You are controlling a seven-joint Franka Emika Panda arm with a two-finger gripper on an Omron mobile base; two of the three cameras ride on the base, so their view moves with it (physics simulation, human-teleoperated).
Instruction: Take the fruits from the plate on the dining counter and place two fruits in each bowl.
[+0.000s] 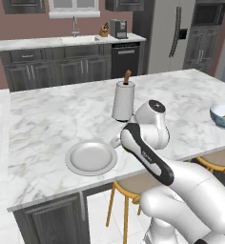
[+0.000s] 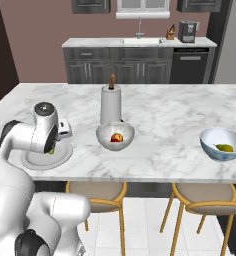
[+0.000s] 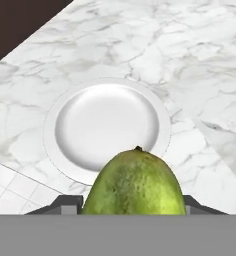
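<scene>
Plate (image 2: 60, 156) at the left of the marble tabletop (image 2: 160, 112) lies bare, its fruit all taken. Just above its rim the end effector (image 3: 133, 207) is closed on a green fruit (image 3: 134, 182), elongated and pear-like, clamped across its wide middle between the two fingers. I judge the fruit firm and light but smooth-skinned and rounded, so it could roll or slip if pinched near its narrow end; the broad belly is the sound place to hold. Near the middle, a paper towel roll (image 2: 110, 104) stands upright, and just before it the speckled bowl (image 2: 115, 136) holds a round red fruit (image 2: 117, 137). At the far right the blue-sided bowl (image 2: 222, 144) holds a yellow-green fruit (image 2: 224, 147); whether either bowl hides a second fruit I cannot tell.
</scene>
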